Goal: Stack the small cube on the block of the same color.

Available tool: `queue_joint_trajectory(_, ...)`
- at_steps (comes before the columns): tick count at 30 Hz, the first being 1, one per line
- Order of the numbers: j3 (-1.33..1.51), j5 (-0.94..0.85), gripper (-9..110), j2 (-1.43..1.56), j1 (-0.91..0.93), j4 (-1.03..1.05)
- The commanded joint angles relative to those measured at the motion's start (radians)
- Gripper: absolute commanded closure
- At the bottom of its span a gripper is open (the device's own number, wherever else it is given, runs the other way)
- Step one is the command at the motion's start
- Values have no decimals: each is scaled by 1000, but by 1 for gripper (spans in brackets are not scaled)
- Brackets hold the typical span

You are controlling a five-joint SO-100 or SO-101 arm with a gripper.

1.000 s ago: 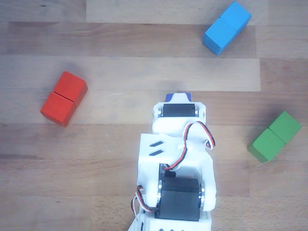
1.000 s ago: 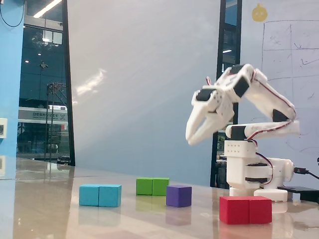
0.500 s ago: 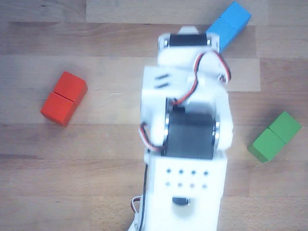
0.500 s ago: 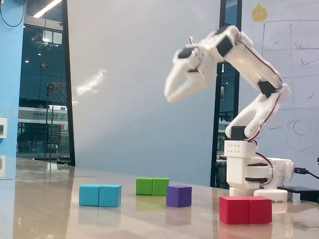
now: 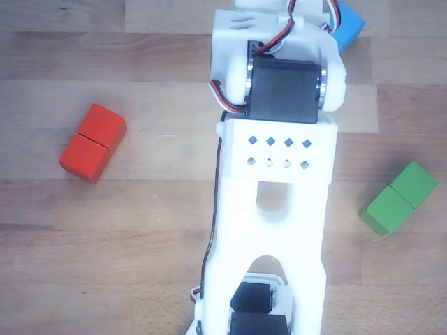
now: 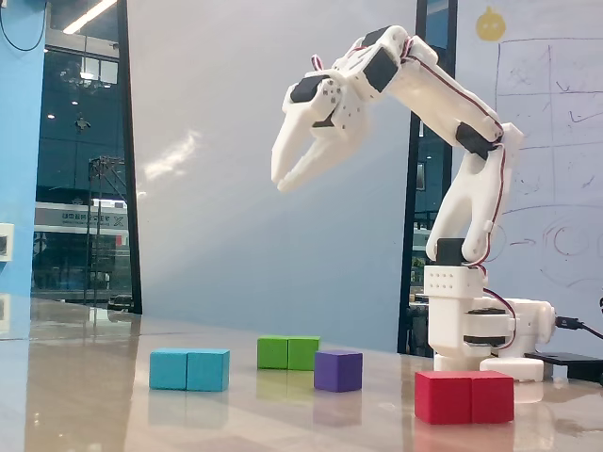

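Note:
In the fixed view the small dark blue-violet cube (image 6: 338, 370) sits on the table between the green block and the red block. The light sky-blue oblong block (image 6: 188, 369) lies to its left, apart from it. A corner of the sky-blue block also shows at the top edge of the other view (image 5: 347, 31), behind the arm. My gripper (image 6: 279, 182) is raised high above the table, pointing down and left, with its jaws shut and nothing in them. In the other view the cube and the gripper tips are hidden by the arm.
A red oblong block (image 6: 464, 396) (image 5: 93, 142) and a green oblong block (image 6: 289, 352) (image 5: 399, 198) lie on the wooden table. The white arm base (image 6: 471, 315) stands at the right of the fixed view. The arm (image 5: 276, 181) covers the middle of the other view.

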Motion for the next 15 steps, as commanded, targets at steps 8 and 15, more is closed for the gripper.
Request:
queue_joint_trajectory(8,-11,6,101,-3,-6,160)
queue_joint_trajectory(15,-11,6,101,-3,-6,170)
